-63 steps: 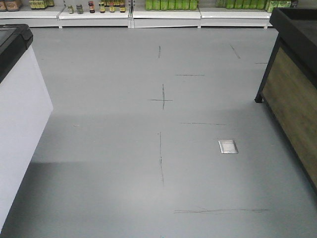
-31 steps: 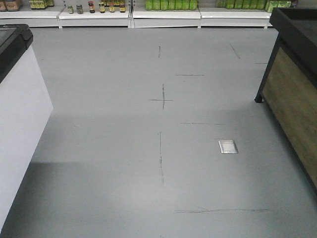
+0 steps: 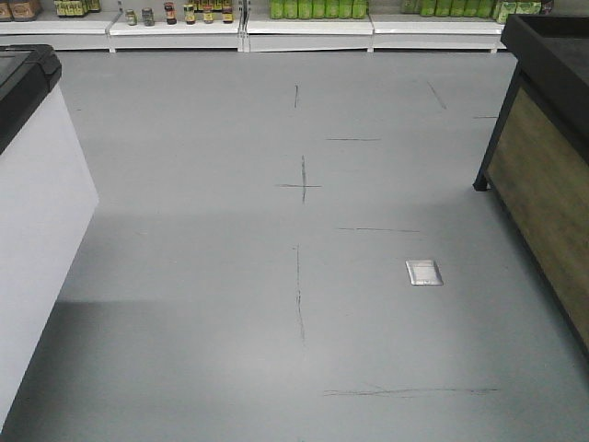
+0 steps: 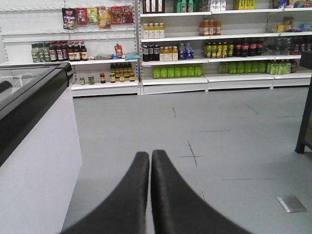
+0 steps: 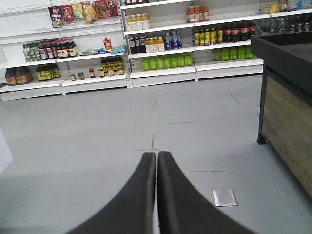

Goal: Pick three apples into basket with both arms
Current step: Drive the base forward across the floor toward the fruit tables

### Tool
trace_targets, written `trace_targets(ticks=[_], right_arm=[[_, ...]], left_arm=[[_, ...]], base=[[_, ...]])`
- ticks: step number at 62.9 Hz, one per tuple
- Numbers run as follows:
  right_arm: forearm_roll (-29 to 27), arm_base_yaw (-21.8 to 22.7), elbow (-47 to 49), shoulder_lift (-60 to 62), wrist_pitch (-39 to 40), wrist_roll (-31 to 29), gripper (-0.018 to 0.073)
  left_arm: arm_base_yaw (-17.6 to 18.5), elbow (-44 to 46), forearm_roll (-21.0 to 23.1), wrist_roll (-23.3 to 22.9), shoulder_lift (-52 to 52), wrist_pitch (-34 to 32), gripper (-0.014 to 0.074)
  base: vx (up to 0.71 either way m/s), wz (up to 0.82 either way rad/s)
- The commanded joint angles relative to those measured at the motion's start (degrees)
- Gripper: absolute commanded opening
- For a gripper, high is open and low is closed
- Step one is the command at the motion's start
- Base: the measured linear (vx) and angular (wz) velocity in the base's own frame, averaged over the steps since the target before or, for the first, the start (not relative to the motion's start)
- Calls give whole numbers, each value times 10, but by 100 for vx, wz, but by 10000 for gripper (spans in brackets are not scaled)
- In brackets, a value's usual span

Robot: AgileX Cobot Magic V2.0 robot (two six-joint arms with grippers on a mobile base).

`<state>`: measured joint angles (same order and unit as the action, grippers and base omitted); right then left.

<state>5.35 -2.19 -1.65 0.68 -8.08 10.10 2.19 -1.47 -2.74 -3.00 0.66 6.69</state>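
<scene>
No apples and no basket show in any view. My left gripper (image 4: 150, 154) is shut and empty, its two black fingers pressed together, hanging over bare grey floor. In its own wrist view my right gripper (image 5: 157, 155) is likewise shut with nothing between its fingers, also above the floor. Neither gripper appears in the front view.
A white chest freezer with a black rim (image 3: 37, 193) stands at the left. A black-framed wooden display stand (image 3: 543, 166) stands at the right. Shelves of bottles and jars (image 4: 175, 48) line the far wall. A small metal floor plate (image 3: 423, 273) lies right of centre.
The front view has not shifted; the freezer's lower corner sits in the same place in the frame. Nothing differs.
</scene>
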Motion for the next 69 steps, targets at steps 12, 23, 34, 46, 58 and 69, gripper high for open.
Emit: trace_targets(ticks=[12,23,34,46,58,69], right_arm=[[6,4,-7,8,44,-1,-7],[6,4,-7,8,44,-1,-7],[6,4,-7,8,44,-1,-7],[6,4,-7,8,44,-1,-7],[6,4,-7,8,44,-1,-7],[6,4,-7,8,44,-1,-7]], left_arm=[[0,-3,4,-3,9,-43,-6],[0,-3,4,-3,9,-43,-6],[0,-3,4,-3,9,-43,-6],[0,-3,4,-3,9,-43,-6],[0,-3,4,-3,9,-43,-6],[0,-3,4,-3,9,-43,-6]], base=[[0,1],[2,6],[5,9],[9,6],[11,-3],[11,2]])
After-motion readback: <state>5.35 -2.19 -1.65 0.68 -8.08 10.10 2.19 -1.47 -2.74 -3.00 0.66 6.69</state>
